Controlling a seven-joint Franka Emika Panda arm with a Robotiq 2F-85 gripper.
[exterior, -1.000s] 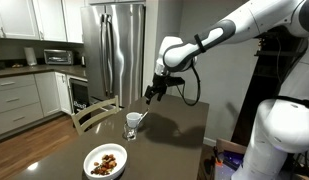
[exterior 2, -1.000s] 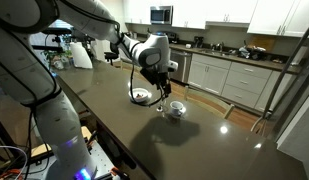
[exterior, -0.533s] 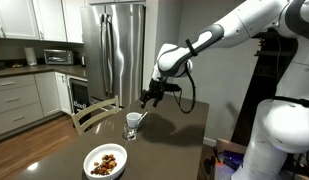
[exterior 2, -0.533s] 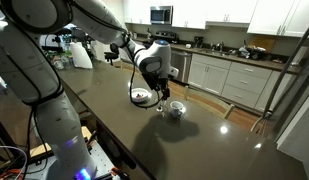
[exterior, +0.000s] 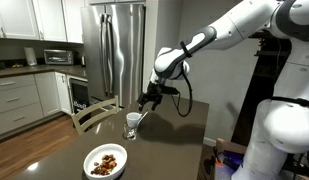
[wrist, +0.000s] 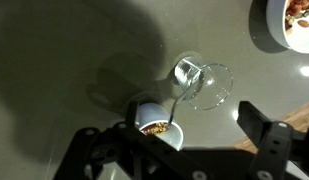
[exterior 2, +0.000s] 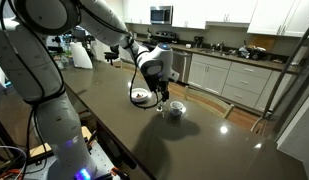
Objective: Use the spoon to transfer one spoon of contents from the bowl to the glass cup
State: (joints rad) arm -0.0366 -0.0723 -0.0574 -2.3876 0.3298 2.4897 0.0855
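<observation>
The gripper (wrist: pixel 176 150), jaws spread wide, hovers just above the glass cup (wrist: pixel 157 125), well in from the table's (wrist: pixel 54 60) edges. The spoon (wrist: pixel 177 100) stands inside, its handle slanting up toward the gripper.

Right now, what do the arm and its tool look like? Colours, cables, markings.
The arm is glossy white, built of rounded segments with darker bands at the joints. The tool is black, and a black cable loops off the wrist. In the wrist view its fingers are black, angular linkages. No markings are legible.
</observation>
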